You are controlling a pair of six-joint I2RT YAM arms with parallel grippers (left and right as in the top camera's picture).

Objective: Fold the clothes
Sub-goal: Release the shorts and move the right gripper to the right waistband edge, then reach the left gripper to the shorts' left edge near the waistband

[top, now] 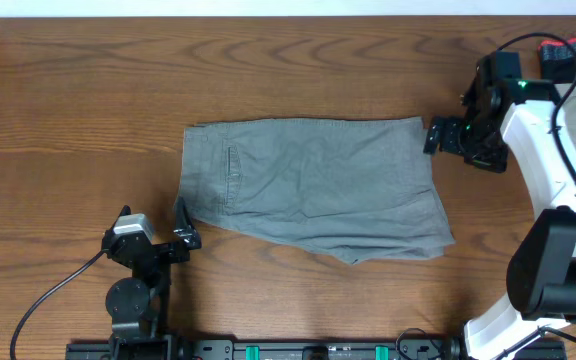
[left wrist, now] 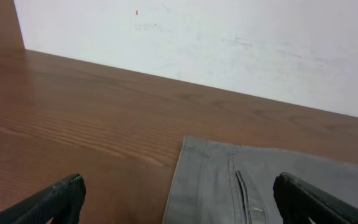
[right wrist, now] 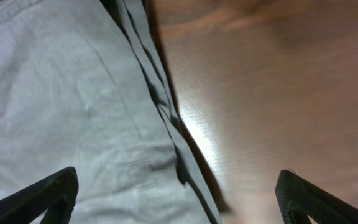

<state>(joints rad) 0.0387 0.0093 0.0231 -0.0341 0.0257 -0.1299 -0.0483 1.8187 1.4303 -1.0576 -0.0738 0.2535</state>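
Note:
The grey-green shorts [top: 313,185] lie flat and folded in the middle of the wooden table, waistband on the left, stitched pocket [top: 233,175] near it. My left gripper [top: 181,228] is open and empty at the shorts' lower left corner; in the left wrist view the shorts [left wrist: 272,186] lie between its fingers [left wrist: 179,202]. My right gripper [top: 436,135] is open and empty at the shorts' upper right corner. The right wrist view shows the layered hem edge [right wrist: 160,106] between its fingers [right wrist: 178,196].
A dark cloth with red trim [top: 568,55] lies at the far right edge, behind the right arm [top: 538,150]. A white wall [left wrist: 229,43] borders the table's far side. The arm bases and a rail [top: 308,350] stand along the front edge.

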